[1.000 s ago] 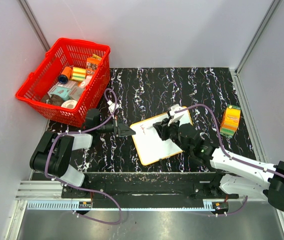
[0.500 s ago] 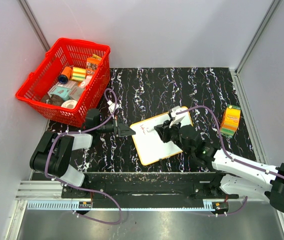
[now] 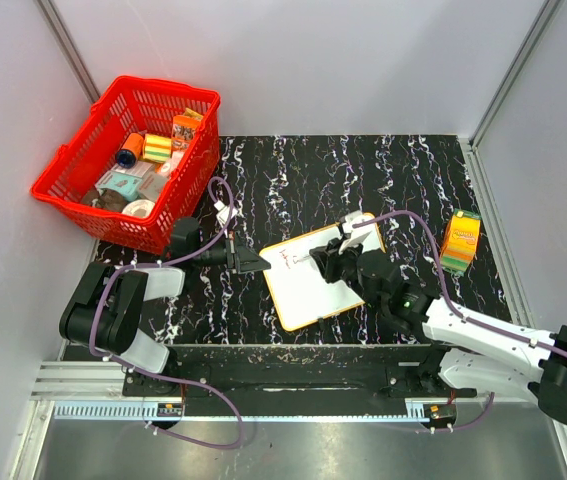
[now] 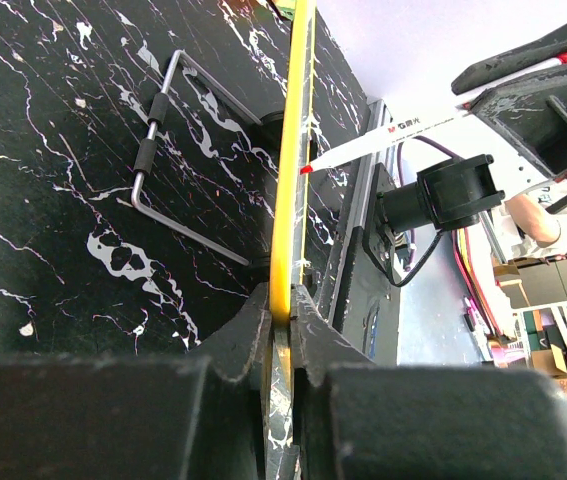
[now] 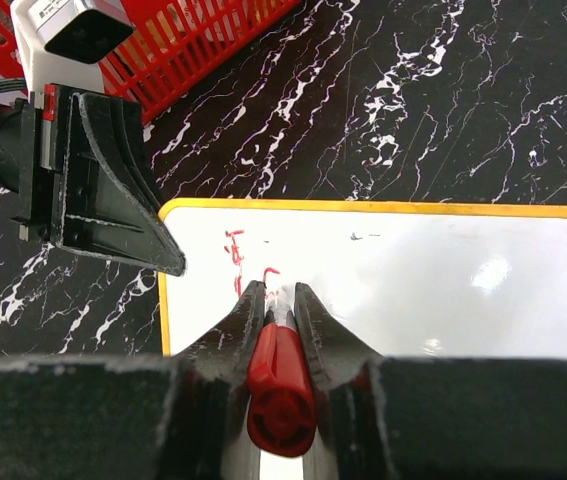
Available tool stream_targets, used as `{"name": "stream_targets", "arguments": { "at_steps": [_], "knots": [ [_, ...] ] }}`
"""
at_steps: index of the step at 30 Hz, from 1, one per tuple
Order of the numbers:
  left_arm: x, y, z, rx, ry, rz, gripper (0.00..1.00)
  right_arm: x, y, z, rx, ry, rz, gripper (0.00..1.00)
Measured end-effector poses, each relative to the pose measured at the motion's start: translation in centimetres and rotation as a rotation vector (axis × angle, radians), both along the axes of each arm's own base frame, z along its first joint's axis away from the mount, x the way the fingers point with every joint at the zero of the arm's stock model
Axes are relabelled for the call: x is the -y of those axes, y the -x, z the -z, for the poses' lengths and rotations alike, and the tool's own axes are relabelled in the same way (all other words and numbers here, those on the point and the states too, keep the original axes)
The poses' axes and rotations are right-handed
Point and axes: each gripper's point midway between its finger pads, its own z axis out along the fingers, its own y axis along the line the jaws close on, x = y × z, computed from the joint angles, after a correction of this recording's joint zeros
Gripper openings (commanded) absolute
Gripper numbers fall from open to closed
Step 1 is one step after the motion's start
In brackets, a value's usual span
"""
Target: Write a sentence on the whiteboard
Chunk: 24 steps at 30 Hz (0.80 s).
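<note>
Few red strokes (image 5: 234, 243) on whiteboard (image 5: 443, 270), R fingers (image 5: 246, 322) gripping marker (image 5: 280, 385)

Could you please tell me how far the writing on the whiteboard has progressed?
Done: the left gripper is shut on the rim of the flat white, yellow-rimmed whiteboard, and a few red marker strokes sit near that clamped edge. In hand: the right gripper is shut on a red-ended white marker, tip at the board. Left: nearly the whole sentence; most of the surface is blank.

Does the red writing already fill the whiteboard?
No: the right wrist view shows only a few red strokes near one end of the whiteboard, the rest blank.
</note>
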Motion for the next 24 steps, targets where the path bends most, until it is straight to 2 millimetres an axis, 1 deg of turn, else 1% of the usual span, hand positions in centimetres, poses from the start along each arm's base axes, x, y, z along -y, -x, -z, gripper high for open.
{"name": "stream_targets", "arguments": {
  "at_steps": [24],
  "knots": [
    [0.01, 0.01, 0.00, 0.002, -0.001, 0.001, 0.00, -0.14, -0.84, -0.82, 0.022, -0.018, 0.035, 0.00]
  ]
}}
